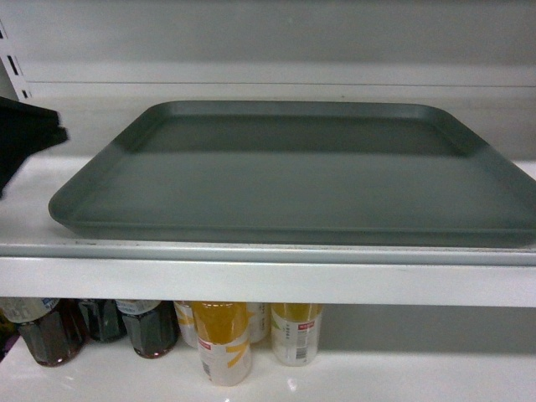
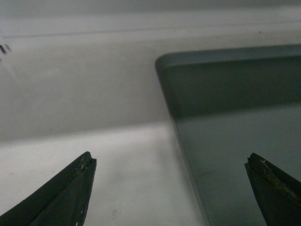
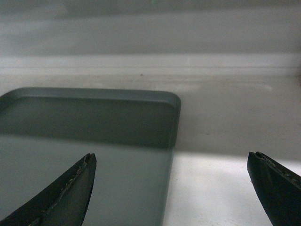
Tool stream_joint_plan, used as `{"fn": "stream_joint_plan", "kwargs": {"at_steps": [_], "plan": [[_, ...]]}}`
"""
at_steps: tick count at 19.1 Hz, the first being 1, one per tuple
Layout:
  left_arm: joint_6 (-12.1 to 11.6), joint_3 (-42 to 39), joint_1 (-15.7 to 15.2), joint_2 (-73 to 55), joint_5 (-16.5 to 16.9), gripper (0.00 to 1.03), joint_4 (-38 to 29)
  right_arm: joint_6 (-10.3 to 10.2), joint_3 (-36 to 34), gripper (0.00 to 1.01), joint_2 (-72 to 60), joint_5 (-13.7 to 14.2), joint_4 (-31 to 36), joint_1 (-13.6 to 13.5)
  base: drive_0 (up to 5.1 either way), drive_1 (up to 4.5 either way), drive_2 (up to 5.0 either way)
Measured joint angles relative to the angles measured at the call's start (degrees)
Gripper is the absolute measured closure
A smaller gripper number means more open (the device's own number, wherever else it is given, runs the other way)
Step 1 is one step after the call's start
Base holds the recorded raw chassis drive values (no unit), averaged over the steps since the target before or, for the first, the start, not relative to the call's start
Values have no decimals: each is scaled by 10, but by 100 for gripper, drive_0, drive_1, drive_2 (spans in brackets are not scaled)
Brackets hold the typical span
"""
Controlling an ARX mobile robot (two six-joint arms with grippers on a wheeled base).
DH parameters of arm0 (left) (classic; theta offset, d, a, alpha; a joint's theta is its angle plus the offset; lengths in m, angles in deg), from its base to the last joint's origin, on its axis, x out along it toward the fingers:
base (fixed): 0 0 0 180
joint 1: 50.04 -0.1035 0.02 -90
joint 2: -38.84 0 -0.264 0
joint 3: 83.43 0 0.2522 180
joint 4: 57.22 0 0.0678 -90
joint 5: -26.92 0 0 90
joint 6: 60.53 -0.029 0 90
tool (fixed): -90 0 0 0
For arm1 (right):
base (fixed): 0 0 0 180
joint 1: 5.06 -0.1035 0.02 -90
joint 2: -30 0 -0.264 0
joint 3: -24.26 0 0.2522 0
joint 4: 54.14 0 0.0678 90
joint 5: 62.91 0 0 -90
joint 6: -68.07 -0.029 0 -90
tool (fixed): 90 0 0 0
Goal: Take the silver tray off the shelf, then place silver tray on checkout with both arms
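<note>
The silver tray [image 1: 293,184] lies flat on the white shelf [image 1: 251,280], its front rim close to the shelf's lip. In the left wrist view my left gripper [image 2: 169,160] is open and straddles the tray's left rim: one blade is over the bare shelf [image 2: 94,155], the other over the tray [image 2: 235,132]. My right gripper [image 3: 171,157] is open too, straddling the right rim of the tray [image 3: 84,136], with its outer blade over the shelf [image 3: 225,179]. Neither touches the tray. A black part of the left arm [image 1: 25,134] shows in the head view. The checkout is out of view.
The shelf's white back wall [image 1: 251,42] rises right behind the tray. On the lower board stand dark bottles [image 1: 50,331] at the left and orange bottles [image 1: 222,339] near the middle.
</note>
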Motion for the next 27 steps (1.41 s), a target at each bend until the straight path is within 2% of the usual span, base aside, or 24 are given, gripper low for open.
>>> {"fn": "stream_joint_plan", "kwargs": {"at_steps": [4, 9, 13, 16, 22, 23, 24, 26, 27], "plan": [[15, 111, 24, -156, -8, 5, 10, -6, 91, 3, -149, 23, -23, -22, 0, 0, 0], [30, 206, 28, -249, -16, 5, 35, -8, 189, 3, -249, 68, -87, -25, 0, 0, 0], [32, 223, 28, -285, -30, 5, 45, -7, 238, 3, -292, 98, -133, -33, 0, 0, 0], [40, 223, 28, -292, -35, 5, 37, -7, 244, 3, -306, 107, -147, -41, 0, 0, 0], [40, 219, 35, -296, -42, 5, 26, -7, 244, 3, -322, 115, -150, -48, 0, 0, 0], [40, 219, 35, -297, -42, 5, 26, -8, 244, 6, -322, 116, -150, -48, 0, 0, 0], [40, 219, 35, -297, -42, 5, 26, -8, 244, 13, -322, 116, -150, -48, 0, 0, 0], [40, 219, 37, -296, -42, 5, 26, -8, 244, 31, -322, 118, -146, -48, 0, 0, 0], [39, 219, 39, -296, -44, 9, 26, -8, 243, 38, -322, 118, -143, -49, 0, 0, 0]]}}
